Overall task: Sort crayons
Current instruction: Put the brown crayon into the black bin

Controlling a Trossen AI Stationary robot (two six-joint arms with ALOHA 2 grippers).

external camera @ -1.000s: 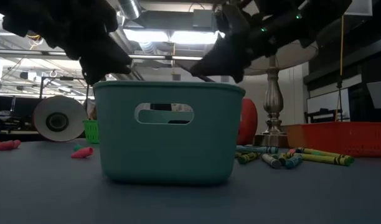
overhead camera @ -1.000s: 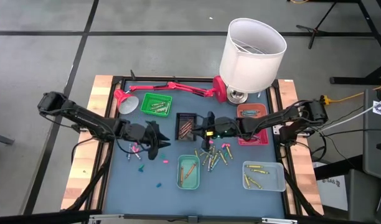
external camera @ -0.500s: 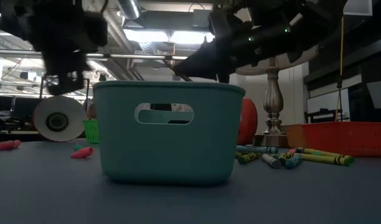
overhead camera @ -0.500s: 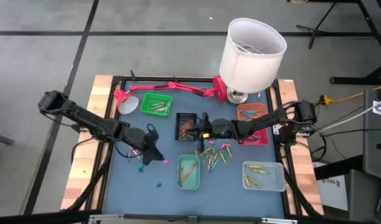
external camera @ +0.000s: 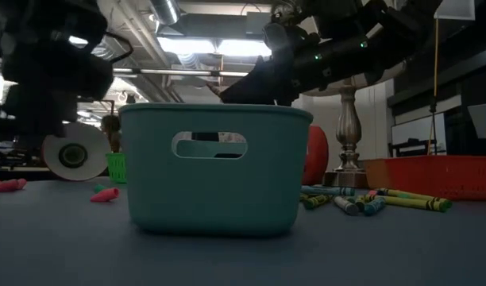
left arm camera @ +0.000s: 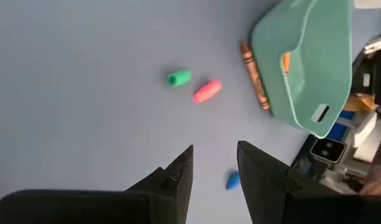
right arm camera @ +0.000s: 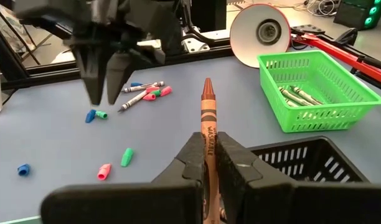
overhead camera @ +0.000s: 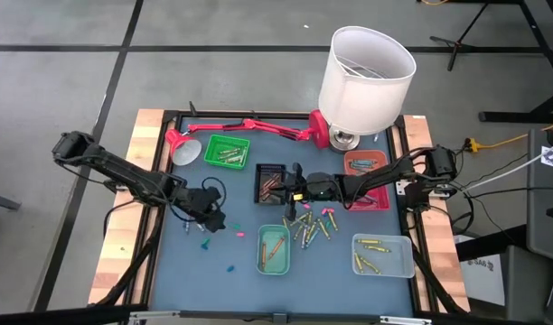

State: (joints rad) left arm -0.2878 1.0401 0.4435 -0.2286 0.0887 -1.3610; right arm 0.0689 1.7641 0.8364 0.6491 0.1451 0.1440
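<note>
My right gripper (overhead camera: 291, 187) is shut on a brown crayon (right arm camera: 207, 115), which it holds over the black tray (overhead camera: 270, 181). Many loose crayons (overhead camera: 309, 224) lie between the teal tray and the clear tray. To the left, my left gripper (left arm camera: 215, 163) hangs open above the blue mat with nothing between its fingers. Short pieces lie below and beside it: green (left arm camera: 178, 78), pink (left arm camera: 207, 91) and blue (left arm camera: 233, 180). More pink pieces (right arm camera: 154, 93) lie on the mat near it. My right gripper pinches the brown crayon's rear part (right arm camera: 208, 144) between its two fingers. The fingers come nearly level from the table's right and lie along the crayon. The pointed end (right arm camera: 207, 82) sticks out well past the fingertips. The crayon is lifted clear of the table.
A green tray (overhead camera: 227, 152) with crayons stands far left, a red tray (overhead camera: 368, 180) to the right and a clear tray (overhead camera: 383, 255) near right. A red desk lamp (overhead camera: 249, 126) lies along the far edge beside a white-shaded lamp (overhead camera: 367, 68).
My left gripper has rolled about its wrist and tipped downward, shifting a little toward the table's near-left. My right gripper has sunk slightly toward the black tray with the brown crayon still in its fingers.
</note>
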